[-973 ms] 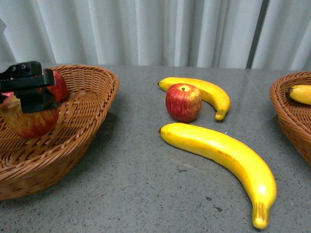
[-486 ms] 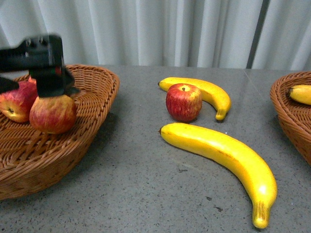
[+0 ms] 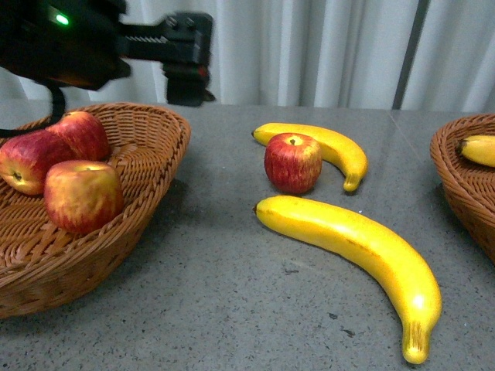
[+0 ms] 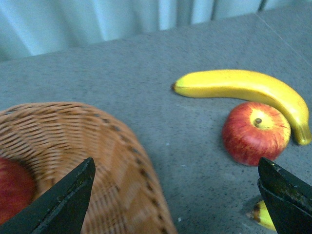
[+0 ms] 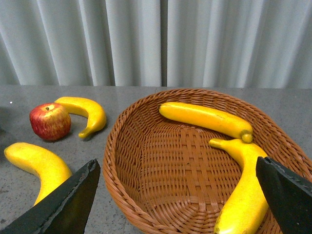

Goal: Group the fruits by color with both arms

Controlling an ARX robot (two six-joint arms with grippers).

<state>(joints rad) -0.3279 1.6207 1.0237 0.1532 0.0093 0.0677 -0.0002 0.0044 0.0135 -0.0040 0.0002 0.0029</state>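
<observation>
Three red apples (image 3: 80,195) lie in the left wicker basket (image 3: 158,166). A fourth apple (image 3: 292,162) sits on the grey table beside a small banana (image 3: 334,149); a large banana (image 3: 363,249) lies in front. My left gripper (image 3: 188,73) is open and empty, raised above the basket's far right rim. In the left wrist view my left gripper (image 4: 178,195) spans the basket rim (image 4: 122,161), with the apple (image 4: 256,132) and banana (image 4: 243,85) beyond. My right gripper (image 5: 178,195) is open over the right basket (image 5: 126,161), which holds two bananas (image 5: 204,118).
Pale curtains hang behind the table. The right basket (image 3: 456,174) shows at the front view's right edge with a banana (image 3: 479,150) in it. In the right wrist view the loose apple (image 5: 49,121) and two bananas (image 5: 36,163) lie beside the basket.
My left gripper has let go of an apple in the left basket, risen, and swung right toward the table's middle. The apple now rests beside the other two.
</observation>
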